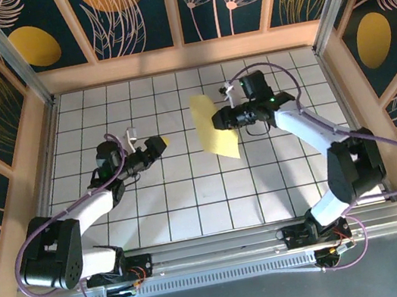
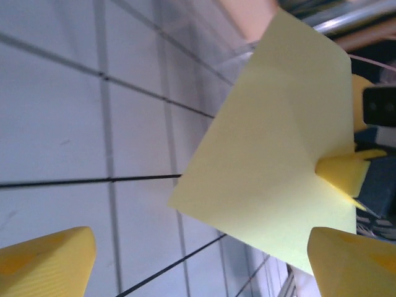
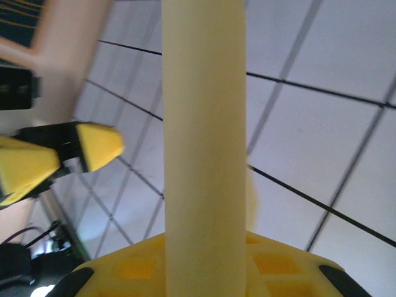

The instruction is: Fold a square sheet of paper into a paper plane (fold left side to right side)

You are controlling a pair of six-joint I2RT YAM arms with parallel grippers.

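Observation:
The yellow sheet of paper [image 1: 221, 144] hangs above the middle of the gridded table, lifted and tilted, with a four-sided kite-like outline. My right gripper [image 1: 218, 120] is shut on its right edge. In the left wrist view the paper [image 2: 272, 142] looks smooth, and the right gripper's yellow fingertips [image 2: 343, 172] pinch its right side. In the right wrist view the paper [image 3: 204, 124] runs as a vertical band up from my right gripper [image 3: 204, 260]. My left gripper [image 1: 161, 144] is open just left of the paper, apart from it, its fingers [image 2: 49, 260] spread wide with nothing between them.
The white gridded table [image 1: 193, 203] is fenced by a wooden frame [image 1: 182, 57] and dark wall panels painted with golden ovals. Both arm bases sit on the rail at the near edge [image 1: 216, 249].

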